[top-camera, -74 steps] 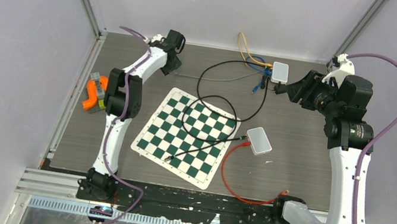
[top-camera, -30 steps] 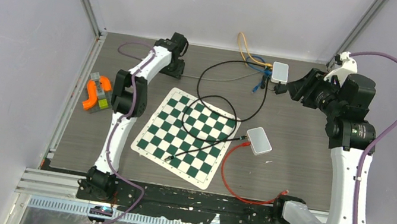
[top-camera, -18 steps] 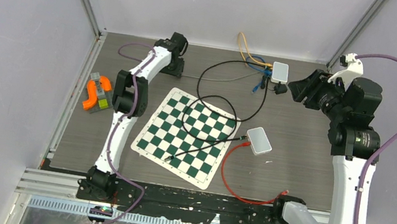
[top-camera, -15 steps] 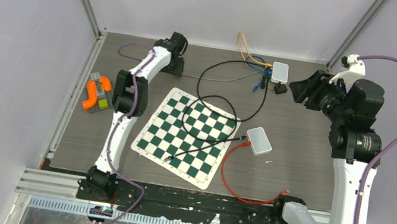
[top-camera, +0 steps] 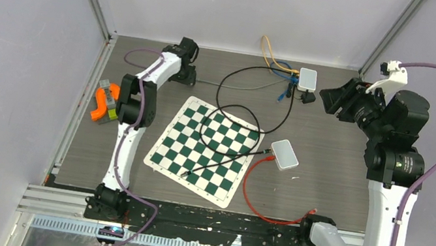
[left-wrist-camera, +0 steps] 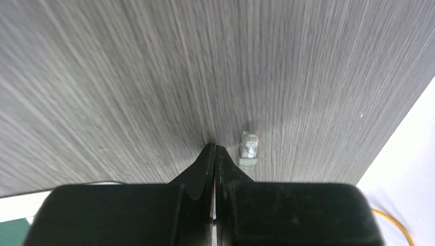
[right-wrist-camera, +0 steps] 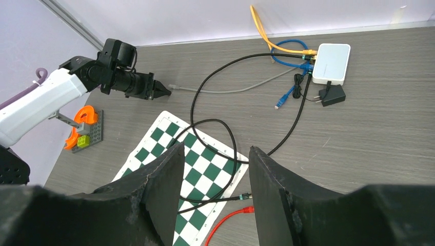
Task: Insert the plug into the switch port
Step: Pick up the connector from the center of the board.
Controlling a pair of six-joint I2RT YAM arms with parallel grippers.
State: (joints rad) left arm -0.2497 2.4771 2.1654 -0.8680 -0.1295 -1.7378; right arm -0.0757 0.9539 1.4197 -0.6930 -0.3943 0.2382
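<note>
right end effector point(right-wrist-camera: 215, 154) has backed away from the white switch point(right-wrist-camera: 331, 63) and hangs half open, gripping nothing. i see my left end effector point(left-wrist-camera: 214, 147) pinched closed on nothing, tips low over the surface point(left-wrist-camera: 128, 77). the grey plug point(left-wrist-camera: 249, 146) lies just beside them, well apart from the switch.

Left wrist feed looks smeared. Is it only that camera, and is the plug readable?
Left wrist view: table grain streaked by blur, yet the grey plug is discernible beside the left gripper; right wrist view: crisp, switch clear; top external view: sharp, evenly lit.
</note>
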